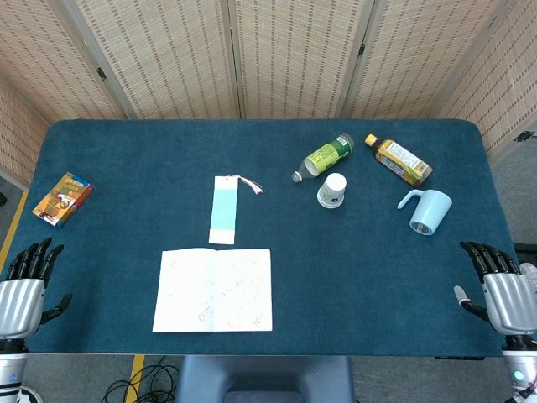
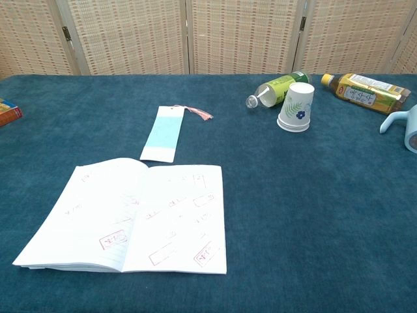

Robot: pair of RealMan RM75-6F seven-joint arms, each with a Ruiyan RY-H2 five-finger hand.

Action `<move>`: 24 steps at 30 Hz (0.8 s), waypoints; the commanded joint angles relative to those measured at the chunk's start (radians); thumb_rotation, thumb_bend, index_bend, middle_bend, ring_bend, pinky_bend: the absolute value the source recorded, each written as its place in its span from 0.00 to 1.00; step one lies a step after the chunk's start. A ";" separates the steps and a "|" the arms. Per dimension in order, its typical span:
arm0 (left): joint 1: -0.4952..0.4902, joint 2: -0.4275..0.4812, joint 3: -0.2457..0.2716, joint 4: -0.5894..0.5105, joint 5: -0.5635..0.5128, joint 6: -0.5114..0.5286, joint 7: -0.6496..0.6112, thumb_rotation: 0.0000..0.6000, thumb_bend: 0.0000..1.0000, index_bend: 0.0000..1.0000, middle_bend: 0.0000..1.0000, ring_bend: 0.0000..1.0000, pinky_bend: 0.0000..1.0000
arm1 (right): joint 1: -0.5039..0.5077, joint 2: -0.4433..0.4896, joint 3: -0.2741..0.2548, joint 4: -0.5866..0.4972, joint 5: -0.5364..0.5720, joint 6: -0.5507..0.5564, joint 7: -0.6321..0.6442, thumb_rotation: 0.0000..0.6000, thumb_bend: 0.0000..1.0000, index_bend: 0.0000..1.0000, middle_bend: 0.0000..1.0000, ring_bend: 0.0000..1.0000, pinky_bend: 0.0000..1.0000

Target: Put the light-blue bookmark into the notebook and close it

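Left hand (image 1: 23,290) sat at the desk (image 1: 126,159) edge, far left of the notebook (image 1: 214,290), fingers straight and slightly spread, holding nothing. Notebook lay open, flat. Light-blue bookmark (image 1: 225,210) lay just behind it, near but apart, tassel (image 1: 250,185) at its far end. Right hand (image 1: 497,290) far right of the notebook, fingers likewise spread, empty. Risk, my read: the bookmark is thin and flat on cloth, so fingers could slide it instead of lifting it; tassel could snag.

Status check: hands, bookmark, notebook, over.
Left hand and right hand open, at table's near edge. Bookmark flat beyond the open notebook, untouched. Nothing between them.
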 commanded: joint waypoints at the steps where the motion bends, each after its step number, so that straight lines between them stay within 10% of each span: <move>1: 0.000 -0.001 0.002 0.001 0.000 -0.002 0.001 1.00 0.26 0.12 0.05 0.05 0.13 | -0.001 0.001 -0.001 0.000 0.001 -0.001 0.001 1.00 0.24 0.14 0.18 0.14 0.20; 24: -0.083 0.053 -0.006 -0.027 0.101 -0.063 -0.067 1.00 0.26 0.17 0.05 0.05 0.13 | -0.020 0.016 -0.010 0.001 -0.033 0.035 0.022 1.00 0.24 0.14 0.18 0.14 0.20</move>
